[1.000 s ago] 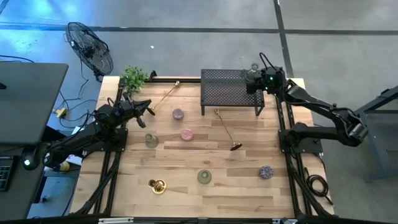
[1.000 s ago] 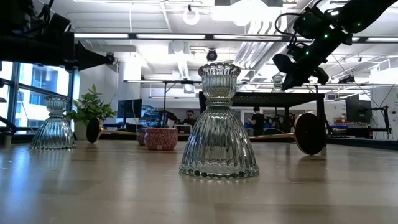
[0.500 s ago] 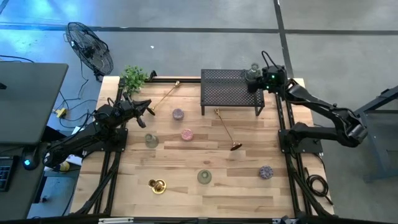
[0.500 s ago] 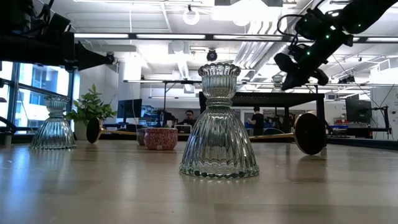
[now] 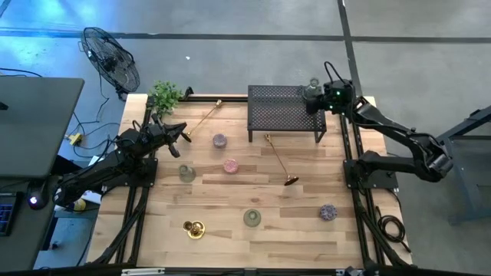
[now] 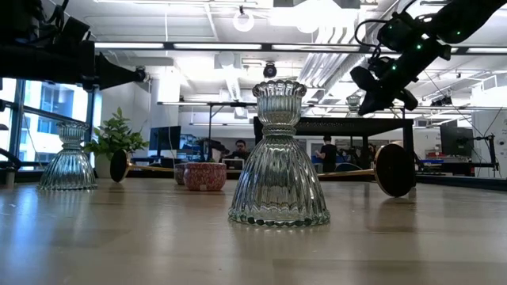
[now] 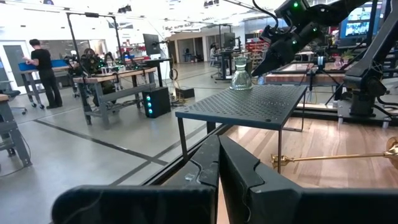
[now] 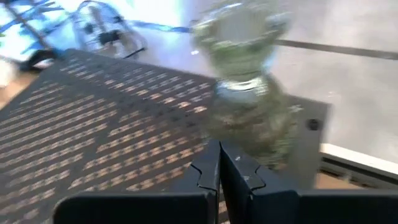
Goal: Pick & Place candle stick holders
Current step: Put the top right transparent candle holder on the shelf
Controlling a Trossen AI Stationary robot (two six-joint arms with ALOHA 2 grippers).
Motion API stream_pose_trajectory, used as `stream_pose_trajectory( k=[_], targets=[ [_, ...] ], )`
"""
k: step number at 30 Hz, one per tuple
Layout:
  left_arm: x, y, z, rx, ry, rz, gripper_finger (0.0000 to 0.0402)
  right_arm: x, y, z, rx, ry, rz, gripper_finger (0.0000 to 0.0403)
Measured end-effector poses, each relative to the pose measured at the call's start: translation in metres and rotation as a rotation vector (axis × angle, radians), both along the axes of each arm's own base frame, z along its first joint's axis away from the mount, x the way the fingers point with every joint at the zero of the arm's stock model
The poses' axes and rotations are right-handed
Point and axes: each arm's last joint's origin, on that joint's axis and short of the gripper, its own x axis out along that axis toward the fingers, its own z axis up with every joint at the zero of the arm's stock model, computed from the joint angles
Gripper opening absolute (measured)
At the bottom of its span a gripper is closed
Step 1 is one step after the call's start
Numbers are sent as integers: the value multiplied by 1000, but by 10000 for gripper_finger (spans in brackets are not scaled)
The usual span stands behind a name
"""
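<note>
— Where is the right arm?

— Stretched from its base at the table's (image 5: 230, 238) right edge up toward the far right corner. Its elbow is bent out past the edge, and the forearm angles back in over the black mesh rack (image 5: 284, 111). The right gripper (image 5: 316, 98) hangs above the rack's right end, its fingers (image 8: 217, 168) pressed together with nothing between them.

— And the holder it was dealing with?

— A clear glass holder (image 5: 312, 87) stands upright on the rack's far right corner, just beyond the closed fingertips. I can't tell whether they touch it.

— The left arm?

— Folded low along the table's left side, forearm pointing toward the rack. The left gripper (image 5: 184, 135) sits near the small potted plant (image 5: 164, 95), fingers shut, holding nothing.

— The rest of the holders?

— Spread across the wood. One brass stick (image 5: 203, 115) lies on its side between plant and rack. A second brass stick (image 5: 279, 162) lies in front of the rack. A pink cup and a purple one sit near the middle, well apart from a purple cup (image 5: 328, 211) toward the near right. A grey-green glass holder (image 5: 187, 173) stands left of centre, another glass holder (image 5: 252, 218) near the front, and a short gold holder (image 5: 193, 228) at the near left.
</note>
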Motion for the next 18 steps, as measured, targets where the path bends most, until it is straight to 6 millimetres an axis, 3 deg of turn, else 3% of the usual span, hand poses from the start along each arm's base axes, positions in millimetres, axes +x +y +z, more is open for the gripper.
stream_pose_trajectory(
  k=[18],
  targets=[
    [0, 0, 0, 0, 0, 1, 1, 11, -15, -18, 20, 37, -19, 0]
  ],
)
